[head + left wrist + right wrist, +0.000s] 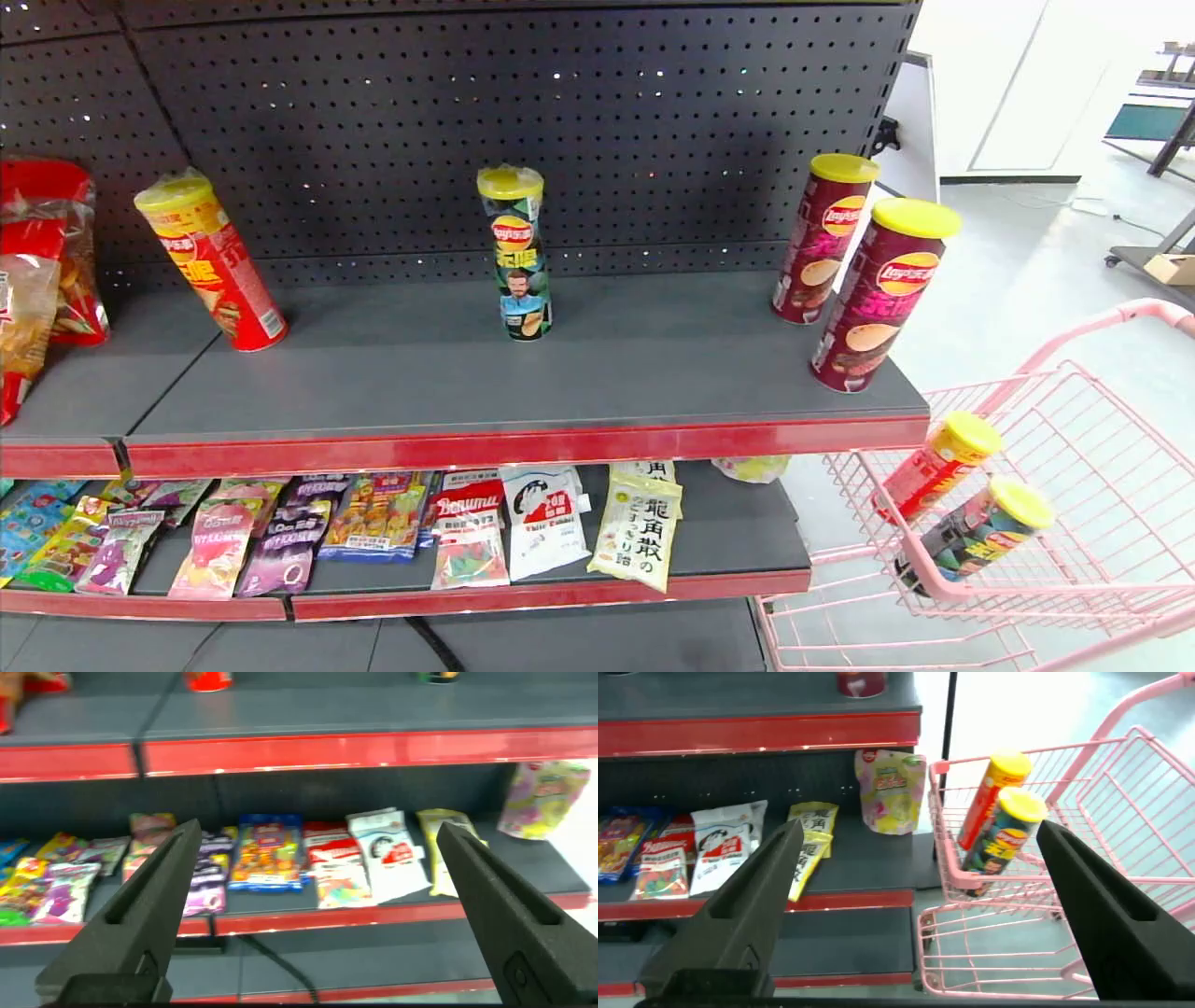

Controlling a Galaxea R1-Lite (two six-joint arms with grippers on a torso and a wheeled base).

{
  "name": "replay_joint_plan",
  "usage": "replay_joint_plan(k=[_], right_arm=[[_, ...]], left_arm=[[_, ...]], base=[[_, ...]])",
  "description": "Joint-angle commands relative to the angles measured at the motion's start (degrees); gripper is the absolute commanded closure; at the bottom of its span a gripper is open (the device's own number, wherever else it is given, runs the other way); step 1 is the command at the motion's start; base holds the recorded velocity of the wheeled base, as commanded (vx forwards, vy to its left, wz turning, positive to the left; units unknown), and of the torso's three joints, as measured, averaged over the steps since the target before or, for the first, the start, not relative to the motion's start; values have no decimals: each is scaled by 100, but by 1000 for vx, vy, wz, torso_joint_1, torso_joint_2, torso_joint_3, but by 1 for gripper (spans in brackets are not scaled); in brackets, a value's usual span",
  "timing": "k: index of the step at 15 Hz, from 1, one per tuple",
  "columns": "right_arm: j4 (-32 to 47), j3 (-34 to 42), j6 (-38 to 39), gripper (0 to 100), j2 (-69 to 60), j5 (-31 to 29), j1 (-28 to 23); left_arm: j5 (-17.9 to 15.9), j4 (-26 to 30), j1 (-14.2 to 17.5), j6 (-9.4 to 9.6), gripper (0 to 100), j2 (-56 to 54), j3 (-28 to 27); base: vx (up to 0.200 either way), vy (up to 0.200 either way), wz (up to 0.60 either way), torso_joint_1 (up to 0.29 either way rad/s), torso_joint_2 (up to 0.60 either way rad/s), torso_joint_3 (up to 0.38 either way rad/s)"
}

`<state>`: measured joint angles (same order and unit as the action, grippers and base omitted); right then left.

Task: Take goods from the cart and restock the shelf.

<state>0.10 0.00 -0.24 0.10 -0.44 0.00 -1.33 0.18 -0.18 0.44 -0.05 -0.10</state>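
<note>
A pink wire cart (pixel 1074 523) stands at the right of the shelf (pixel 523 373). In it lean a red chip can (pixel 938 465) and a dark chip can (pixel 976 532), both with yellow lids. The right wrist view shows the red can (pixel 990 798) and the dark can (pixel 1004 835) in the cart (pixel 1120 859). On the grey upper shelf stand a tilted red can (pixel 213 263), a green can (pixel 516 252) and two maroon cans (pixel 826 238) (pixel 878 294). My left gripper (pixel 318 915) is open, facing the lower shelf. My right gripper (pixel 920 905) is open, low before the cart.
The lower shelf (pixel 728 541) holds a row of snack bags (pixel 373 523), with a pale green pouch (pixel 890 789) at its right end. Red chip bags (pixel 37 261) sit at the upper shelf's far left. Bare shelf lies between the cans. Open floor lies right of the cart.
</note>
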Motion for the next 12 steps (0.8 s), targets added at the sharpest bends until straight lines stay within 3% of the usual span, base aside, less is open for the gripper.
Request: replay_joint_plan(k=[1, 7, 10, 12], right_arm=[[-1, 0, -2, 0, -1, 0, 0], [-1, 0, -2, 0, -1, 0, 0], [-1, 0, 7, 0, -1, 0, 0], [-1, 0, 16, 0, -1, -9, 0]], left_arm=[[1, -1, 1, 0, 0, 5, 1], [-8, -1, 1, 0, 0, 5, 1], [-8, -1, 1, -9, 0, 5, 1], [-8, 8, 1, -9, 0, 5, 1]], base=[[0, -200, 0, 12, 7, 2], [0, -200, 0, 2, 6, 3], [0, 0, 0, 0, 0, 0], [0, 0, -600, 5, 5, 5]])
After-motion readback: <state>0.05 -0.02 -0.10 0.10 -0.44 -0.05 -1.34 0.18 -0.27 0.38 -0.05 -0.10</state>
